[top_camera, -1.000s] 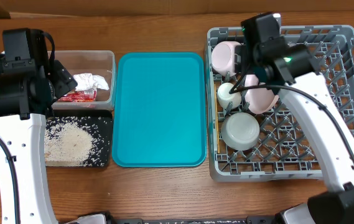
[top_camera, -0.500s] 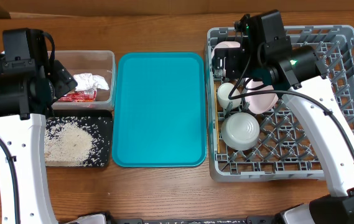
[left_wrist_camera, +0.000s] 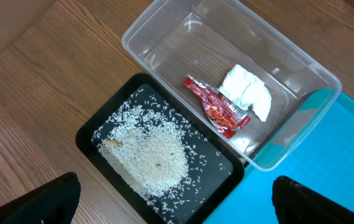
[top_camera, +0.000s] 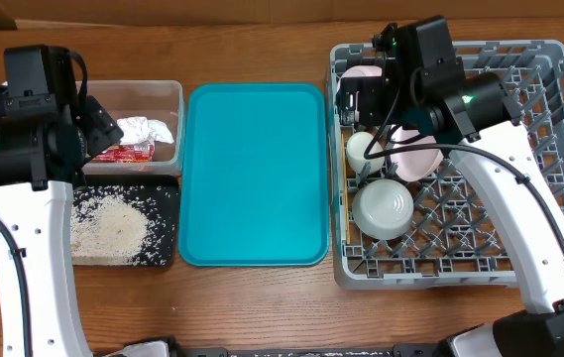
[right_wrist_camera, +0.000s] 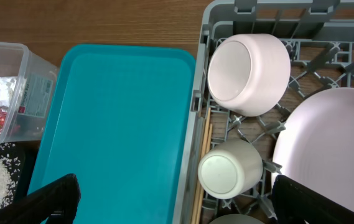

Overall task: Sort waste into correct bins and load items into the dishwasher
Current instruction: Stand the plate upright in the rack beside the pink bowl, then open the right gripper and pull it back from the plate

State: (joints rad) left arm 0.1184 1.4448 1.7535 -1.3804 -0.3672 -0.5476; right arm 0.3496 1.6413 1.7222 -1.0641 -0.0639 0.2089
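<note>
Lying between the clear tub (top_camera: 133, 85) and the dish rack (top_camera: 430, 276), a teal tray (top_camera: 252, 174) rests on the tabletop (top_camera: 262, 307). Napkin (top_camera: 150, 130) and wrapper (top_camera: 123, 152) sit in the tub, rice (top_camera: 108, 226) in the black tray (top_camera: 168, 193); 2 bowls (right_wrist_camera: 248, 73), cup (right_wrist_camera: 229, 169) and plate (right_wrist_camera: 326, 143) stand in the rack. Left tool (left_wrist_camera: 177, 208) and right tool (right_wrist_camera: 177, 208) gape wide, gripping nothing.

Overhead, the right arm (top_camera: 480, 109) blocks most of the white-pink bowl (top_camera: 361, 71) and a slice of the pink plate (top_camera: 415, 164), the left arm (top_camera: 24, 149) covers the clear tub's (top_camera: 143, 91) left end, and the right wrist view chops that plate off at its right edge.
</note>
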